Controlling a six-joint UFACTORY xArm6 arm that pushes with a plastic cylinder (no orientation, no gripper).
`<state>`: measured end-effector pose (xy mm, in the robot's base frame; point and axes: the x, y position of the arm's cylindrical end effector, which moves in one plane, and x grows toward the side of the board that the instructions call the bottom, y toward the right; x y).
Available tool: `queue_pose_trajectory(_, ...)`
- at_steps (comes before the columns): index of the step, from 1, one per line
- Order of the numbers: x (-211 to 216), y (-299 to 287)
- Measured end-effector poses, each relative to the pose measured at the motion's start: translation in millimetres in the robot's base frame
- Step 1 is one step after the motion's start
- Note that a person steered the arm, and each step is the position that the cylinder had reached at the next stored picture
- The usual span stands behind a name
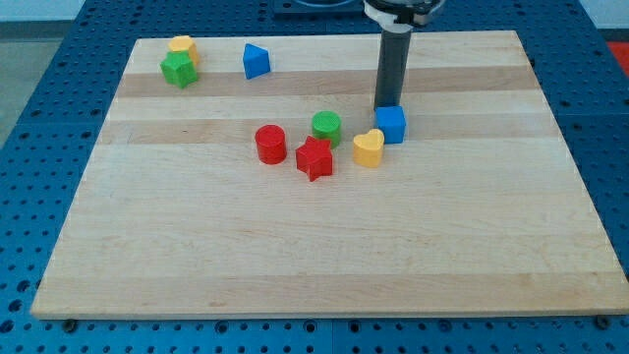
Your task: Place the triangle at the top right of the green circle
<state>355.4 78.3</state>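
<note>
My tip (pixel 386 106) comes down from the view's top as a straight dark rod and ends right at the upper back edge of the blue cube (pixel 391 124); it looks to be touching that block, though the exact contact is hard to make out. The rod has no jaws, so it neither opens nor closes and grips nothing.

Just below my tip and slightly toward the view's left, the yellow heart (pixel 369 148) sits against the lower left corner of the blue cube. Left of my tip and a little lower stands the green circle (pixel 327 127), near the cube but apart from it. Below the green circle and farther from my tip lies the red star (pixel 314 158), just beside the circle's lower edge. Left of that again is the red cylinder (pixel 270 144), close to the star.

The blue triangle (pixel 256 61) lies well apart from my tip, far toward the view's left and nearer the view's top, and up and to the left of the green circle. Farther left still, near the board's top left corner, a green star-like block (pixel 179 69) rests touching a yellow block (pixel 184 45) behind it. All of them sit on the pale wooden board (pixel 295 256).
</note>
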Motion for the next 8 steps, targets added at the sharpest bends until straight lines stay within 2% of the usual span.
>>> queue_pose_trajectory(1,-22.0,-0.2)
queue_pose_trajectory(2,-67.0,-14.6)
queue_pose_trajectory(4,-147.2,-79.3)
queue_pose_trajectory(5,-163.1,-107.6)
queue_pose_trajectory(8,-156.4,-187.2)
